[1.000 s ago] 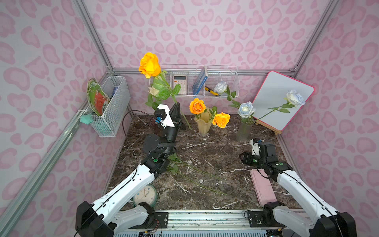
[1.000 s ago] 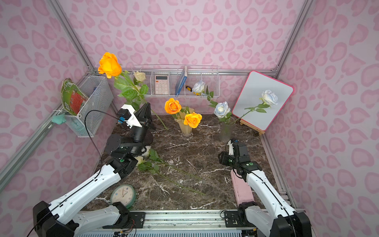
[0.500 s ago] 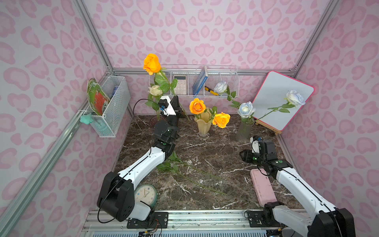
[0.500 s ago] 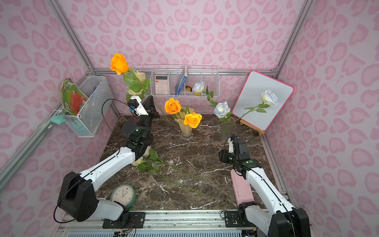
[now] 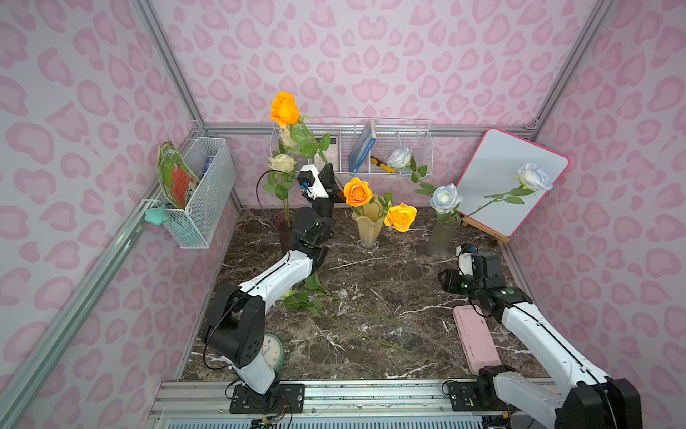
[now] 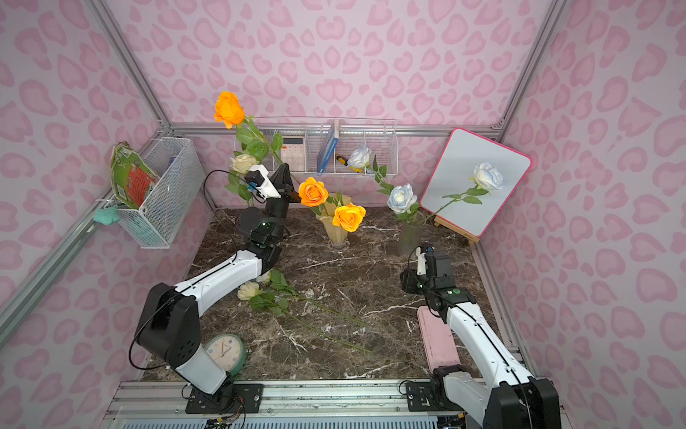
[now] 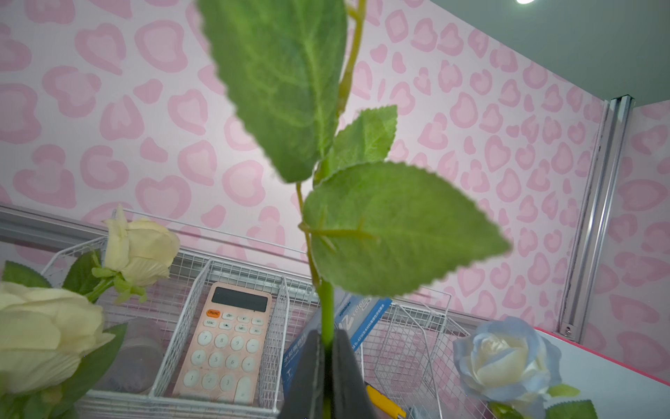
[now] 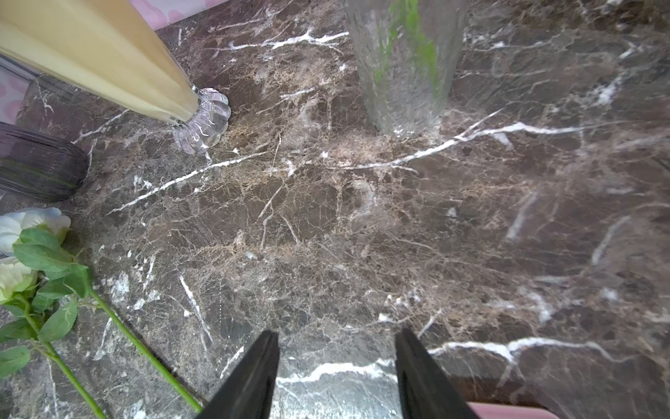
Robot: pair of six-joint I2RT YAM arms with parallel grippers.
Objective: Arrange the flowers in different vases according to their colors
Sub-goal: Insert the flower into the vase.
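Observation:
My left gripper (image 7: 328,342) is shut on the green stem of an orange rose (image 5: 284,107), held high beside the pale yellow vase (image 5: 367,230), which holds two orange roses (image 5: 357,191). The dark ribbed vase (image 5: 281,227), half hidden behind my left arm, holds cream roses (image 5: 282,162). White-blue roses (image 5: 444,197) stand in the clear vase (image 5: 441,237). Cream roses (image 6: 248,290) lie on the marble under the left arm, their long stems (image 5: 356,328) pointing mostly to the right and slightly to the front. My right gripper (image 8: 337,341) hovers open over bare marble in front of the clear vase.
White wire baskets hang on the left wall (image 5: 200,193) and the back wall (image 5: 419,148), the latter with a calculator (image 6: 293,152) and a blue book. A pink-rimmed board (image 5: 508,178) leans at the back right. A pink case (image 5: 477,336) and a clock (image 5: 273,351) lie in front.
My left gripper has sunk a little and moved back and right with the orange rose, closer to the yellow vase. The right arm has barely moved.

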